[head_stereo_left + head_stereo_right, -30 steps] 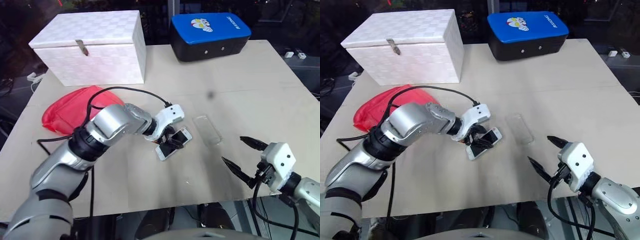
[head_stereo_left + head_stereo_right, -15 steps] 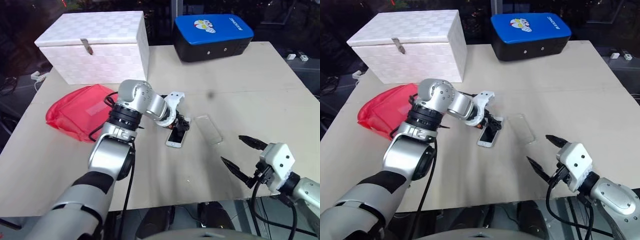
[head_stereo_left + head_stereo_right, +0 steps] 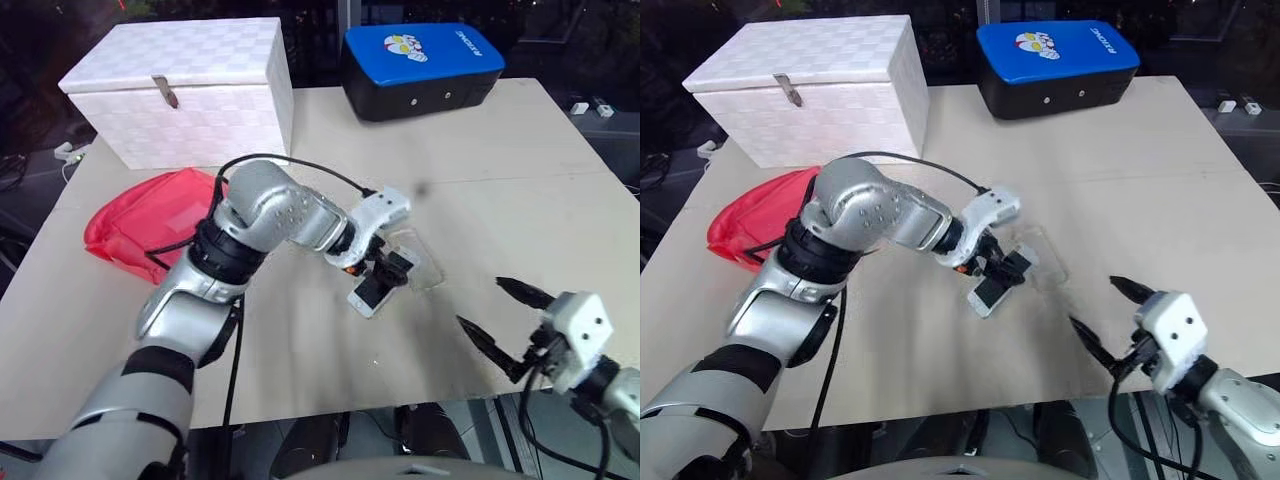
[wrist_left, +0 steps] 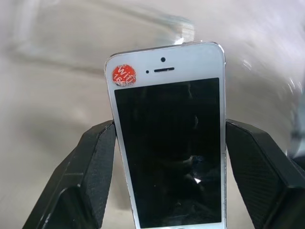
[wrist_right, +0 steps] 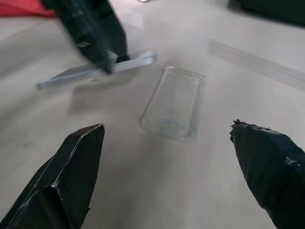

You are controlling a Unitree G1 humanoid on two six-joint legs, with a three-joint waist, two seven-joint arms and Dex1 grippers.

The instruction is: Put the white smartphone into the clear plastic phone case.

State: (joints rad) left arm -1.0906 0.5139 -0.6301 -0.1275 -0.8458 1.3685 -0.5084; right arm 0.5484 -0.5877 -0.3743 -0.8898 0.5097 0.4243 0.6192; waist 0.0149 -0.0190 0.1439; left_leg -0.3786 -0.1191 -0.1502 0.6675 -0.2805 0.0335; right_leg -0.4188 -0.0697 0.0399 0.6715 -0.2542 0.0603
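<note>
The big beige table (image 3: 520,130) holds the thin see-through plastic phone case (image 5: 174,102), lying flat. Just beside it, the left gripper (image 3: 385,272) pinches the small white smartphone with the black screen (image 3: 372,290) by its two long sides, lifted a little off the table. The phone's long side slants, and its sticker end points away from the robot. The right gripper (image 3: 500,312) is spread wide and holds nothing. I think the phone could land crooked and push the light case away.
</note>
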